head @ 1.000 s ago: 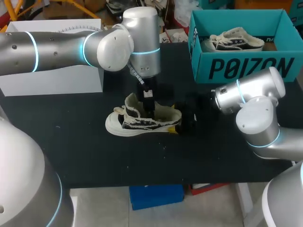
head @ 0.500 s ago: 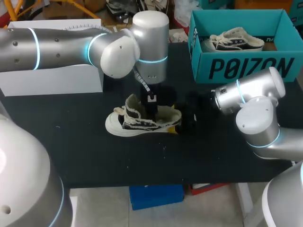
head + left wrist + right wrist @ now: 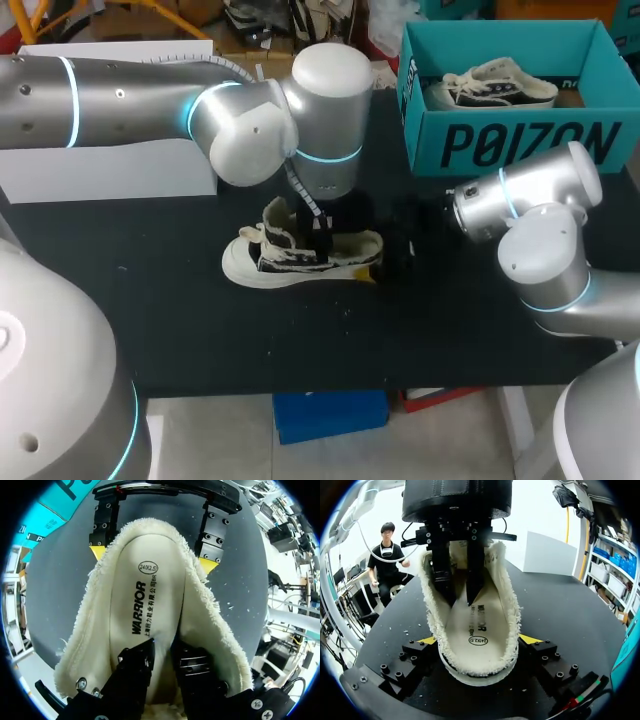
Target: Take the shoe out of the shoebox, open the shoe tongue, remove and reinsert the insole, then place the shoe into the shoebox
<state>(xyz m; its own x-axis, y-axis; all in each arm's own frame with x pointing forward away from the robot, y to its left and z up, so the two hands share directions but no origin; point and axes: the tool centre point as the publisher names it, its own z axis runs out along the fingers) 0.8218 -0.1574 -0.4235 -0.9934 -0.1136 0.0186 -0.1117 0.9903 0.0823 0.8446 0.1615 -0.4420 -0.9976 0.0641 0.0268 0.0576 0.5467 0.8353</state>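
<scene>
At mid-table the shoe (image 3: 300,255) sits with its heel clamped by your right gripper (image 3: 478,641). Your left gripper (image 3: 162,645) reaches inside, fingers barely parted, tips on the insole (image 3: 145,600), holding nothing. You're likely at the insole step; next, pinch its edge. Fleecy lining crowds you; another shoe (image 3: 490,85) occupies the shoebox (image 3: 500,145).

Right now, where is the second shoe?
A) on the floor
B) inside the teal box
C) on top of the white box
B: the second shoe lies inside the teal shoebox, while the first shoe sits on the table.
</scene>
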